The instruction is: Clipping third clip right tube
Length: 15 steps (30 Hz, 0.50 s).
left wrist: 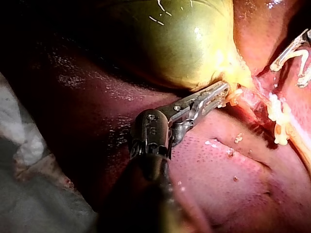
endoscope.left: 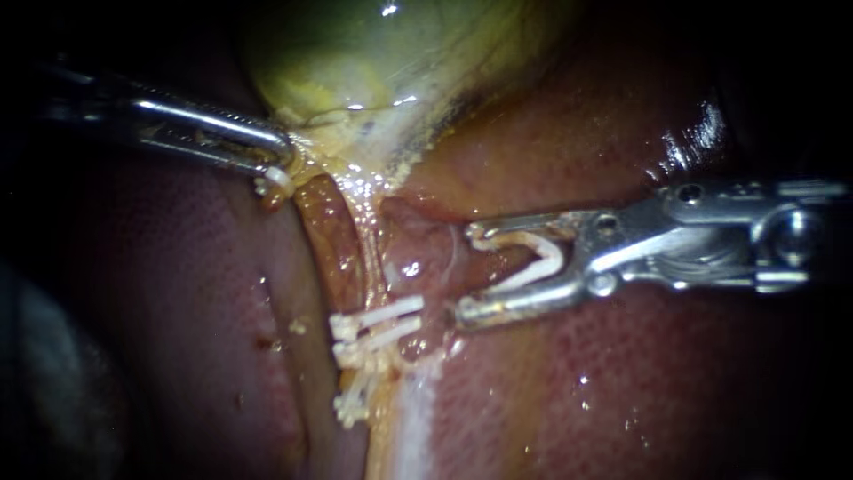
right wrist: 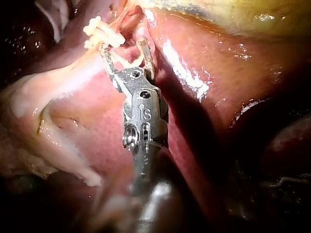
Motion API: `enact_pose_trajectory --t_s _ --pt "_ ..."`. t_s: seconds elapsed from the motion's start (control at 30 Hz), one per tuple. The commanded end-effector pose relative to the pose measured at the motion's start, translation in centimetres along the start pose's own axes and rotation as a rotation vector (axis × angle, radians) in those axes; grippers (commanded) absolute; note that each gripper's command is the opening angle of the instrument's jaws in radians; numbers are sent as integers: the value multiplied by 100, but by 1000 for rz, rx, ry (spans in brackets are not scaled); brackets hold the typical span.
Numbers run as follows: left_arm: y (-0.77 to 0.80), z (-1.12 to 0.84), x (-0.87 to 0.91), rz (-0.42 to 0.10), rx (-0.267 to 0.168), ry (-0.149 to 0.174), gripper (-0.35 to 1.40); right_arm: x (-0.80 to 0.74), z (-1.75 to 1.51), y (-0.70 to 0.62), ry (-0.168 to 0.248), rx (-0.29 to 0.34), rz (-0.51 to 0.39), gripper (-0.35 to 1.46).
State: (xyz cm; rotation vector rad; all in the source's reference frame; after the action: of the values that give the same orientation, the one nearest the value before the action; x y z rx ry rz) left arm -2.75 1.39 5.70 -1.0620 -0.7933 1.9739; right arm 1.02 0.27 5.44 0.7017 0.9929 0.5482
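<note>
The yellow-green gallbladder (endoscope.left: 373,53) lies at the top, and my left instrument (endoscope.left: 280,171) is shut on the tissue at its neck. In the left wrist view the same jaws (left wrist: 222,92) pinch the yellow tissue under the gallbladder (left wrist: 180,43). One tube still runs down from the neck: the thin, pale right tube; the left tube (endoscope.left: 327,240) is already cut. White clips (endoscope.left: 378,327) cross the right tube lower down. My right instrument (endoscope.left: 466,271) stands wide, holding an open white clip (endoscope.left: 538,258), its tips just beside the right tube above those clips. The right wrist view shows these jaws (right wrist: 122,46) by the clips (right wrist: 99,31).
Dark red liver (endoscope.left: 622,382) surrounds the tube on both sides. Another white clip (endoscope.left: 351,407) sits lower on the pale strand. White gauze (left wrist: 19,131) lies beside my left instrument's shaft in the left wrist view.
</note>
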Motion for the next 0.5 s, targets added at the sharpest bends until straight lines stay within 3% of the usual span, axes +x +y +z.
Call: enact_pose_trajectory --t_s 0.03,0.17,0.27,0.5 --pt "0 0 0 0 -1 0 -35 -1 4 2 -2 -1 8 49" --pt "1 2 -1 0 -2 -1 -35 -6 24 15 8 -9 52 49" --pt "1 2 -1 0 -2 -1 -35 -7 38 23 40 0 94 49" --pt "1 3 -2 0 -4 -2 -35 5 66 30 156 60 217 49"
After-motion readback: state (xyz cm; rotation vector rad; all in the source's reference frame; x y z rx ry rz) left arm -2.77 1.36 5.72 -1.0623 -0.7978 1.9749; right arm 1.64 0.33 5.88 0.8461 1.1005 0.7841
